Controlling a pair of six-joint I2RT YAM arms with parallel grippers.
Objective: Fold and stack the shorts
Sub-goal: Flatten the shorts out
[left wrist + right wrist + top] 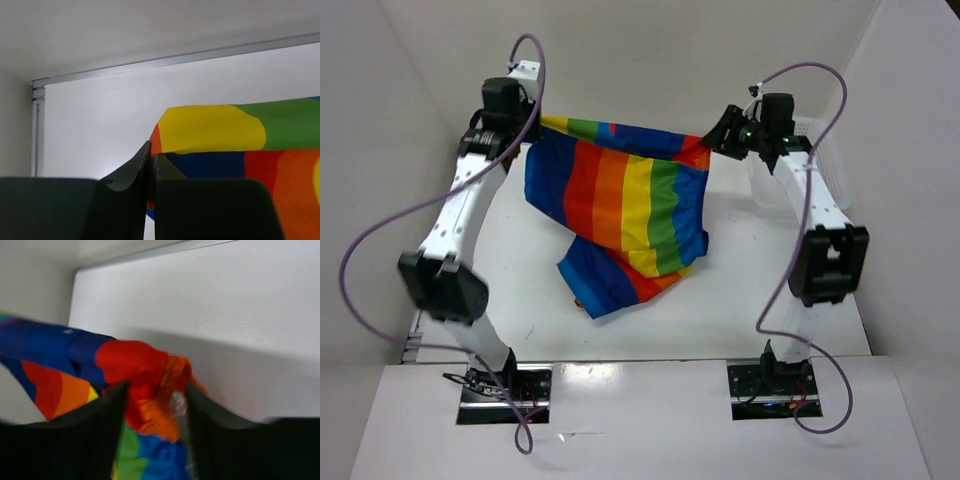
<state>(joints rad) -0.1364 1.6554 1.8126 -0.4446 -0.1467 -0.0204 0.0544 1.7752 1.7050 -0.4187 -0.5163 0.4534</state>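
The rainbow shorts [620, 200] hang spread between my two grippers at the far side of the table, and their lower end rests crumpled on the table. My left gripper [535, 125] is shut on the top left corner; in the left wrist view its jaws [151, 155] pinch the cloth [215, 130]. My right gripper [717, 140] is letting go of the top right corner. In the right wrist view, which is blurred, its jaws [156, 390] stand partly apart around a thick red and orange bunch of the shorts [130, 360].
A white lattice basket [835, 165] stands at the back right, partly behind my right arm. White walls close in the table at the back and on both sides. Purple cables loop beside each arm.
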